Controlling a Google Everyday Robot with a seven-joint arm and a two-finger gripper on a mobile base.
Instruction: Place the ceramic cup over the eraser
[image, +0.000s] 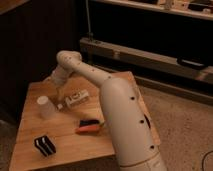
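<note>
Dim, warm-ish light here; the light wooden table (70, 142) and white robot arm (117, 100) catch most of it (background's almost black). The gripper (58, 89) hangs shadowed near the plain white tapered cup (45, 106).

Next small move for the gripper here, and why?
Probably ease the gripper left and down toward the ceramic cup. The gripper hangs just right of the cup and seems apart from it. The cup stands on the table, well behind the eraser, which lies uncovered near the front edge. So the cup likely needs grasping first.
</note>
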